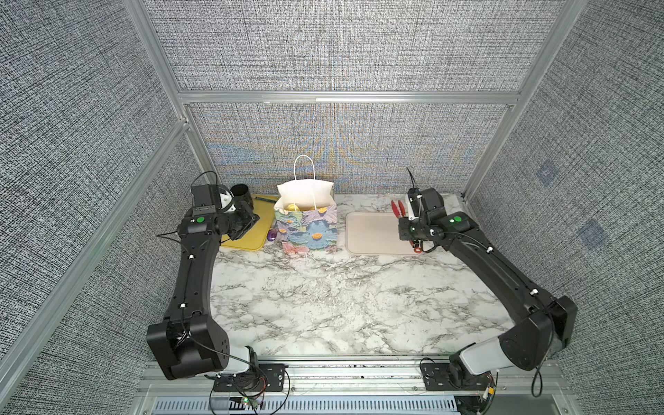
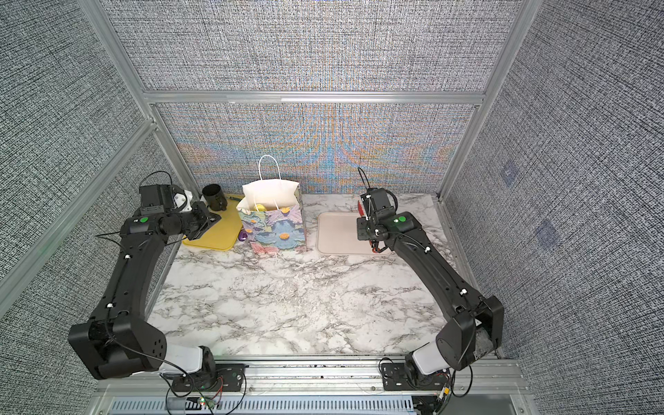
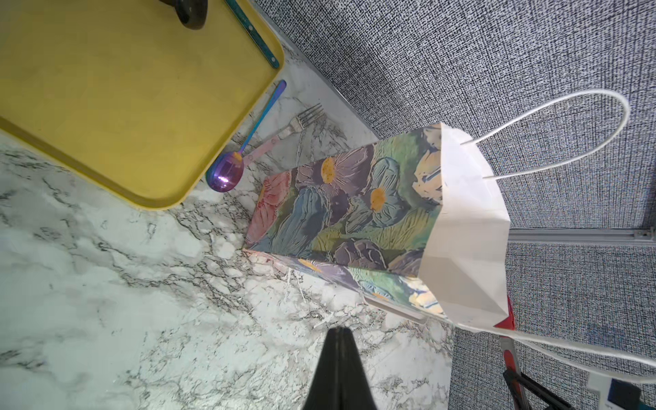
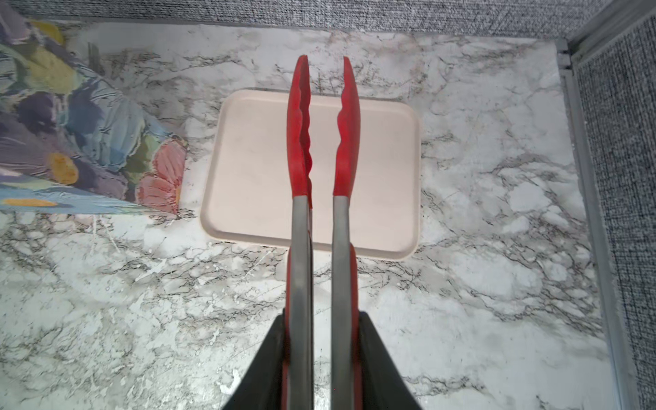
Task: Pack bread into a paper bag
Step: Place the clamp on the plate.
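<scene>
The bread (image 1: 294, 207) is largely concealed by the paper bag (image 1: 309, 230) walls at 12 o'clock; its count cannot be established. The tongs (image 1: 397, 209) at 1 o'clock are mostly masked by the right arm (image 1: 456, 224).

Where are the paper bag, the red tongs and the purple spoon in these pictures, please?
paper bag (image 1: 312, 230), in a top view, on its flowered front wall
red tongs (image 4: 299, 142), right wrist view, on one red tip
purple spoon (image 3: 226, 172), left wrist view, on its bowl

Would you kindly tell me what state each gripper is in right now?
Left gripper: closed, holding nothing.
Right gripper: closed on the red tongs, which carry nothing.
</scene>
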Controlling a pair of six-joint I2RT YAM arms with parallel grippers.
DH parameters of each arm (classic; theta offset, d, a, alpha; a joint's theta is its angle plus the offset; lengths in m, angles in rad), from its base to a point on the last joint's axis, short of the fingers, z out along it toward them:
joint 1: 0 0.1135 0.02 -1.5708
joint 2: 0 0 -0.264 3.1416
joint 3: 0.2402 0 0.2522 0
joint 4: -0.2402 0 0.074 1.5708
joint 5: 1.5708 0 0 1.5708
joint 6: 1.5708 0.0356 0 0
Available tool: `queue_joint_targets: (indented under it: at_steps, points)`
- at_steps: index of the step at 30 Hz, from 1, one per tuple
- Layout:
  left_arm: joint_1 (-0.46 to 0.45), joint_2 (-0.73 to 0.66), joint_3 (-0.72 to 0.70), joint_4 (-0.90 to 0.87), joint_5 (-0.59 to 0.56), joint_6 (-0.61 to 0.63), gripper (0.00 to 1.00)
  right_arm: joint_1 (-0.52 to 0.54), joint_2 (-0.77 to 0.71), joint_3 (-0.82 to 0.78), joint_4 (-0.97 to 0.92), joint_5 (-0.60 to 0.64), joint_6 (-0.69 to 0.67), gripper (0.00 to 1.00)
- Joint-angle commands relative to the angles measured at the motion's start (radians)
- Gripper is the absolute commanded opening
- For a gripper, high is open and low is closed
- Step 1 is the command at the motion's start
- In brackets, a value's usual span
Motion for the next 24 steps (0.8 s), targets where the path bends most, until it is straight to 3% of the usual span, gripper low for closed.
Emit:
queue_joint_targets:
  at_steps: [1, 8, 15, 24]
  points:
    - [0.000, -0.047, -0.021, 0.035, -0.022, 0.054, 0.02, 0.001, -0.023, -0.028, 0.002, -0.021, 0.055, 0.32]
    - [0.010, -0.128, -0.066, -0.014, -0.189, 0.094, 0.02, 0.002, -0.097, -0.173, 0.053, -0.038, 0.090, 0.32]
    - [0.021, -0.156, -0.074, -0.001, -0.151, 0.117, 0.03, 0.001, -0.074, -0.118, 0.049, -0.025, 0.072, 0.32]
    - [0.021, -0.186, -0.074, -0.010, -0.202, 0.121, 0.03, 0.000, 0.002, -0.040, 0.046, -0.023, 0.037, 0.32]
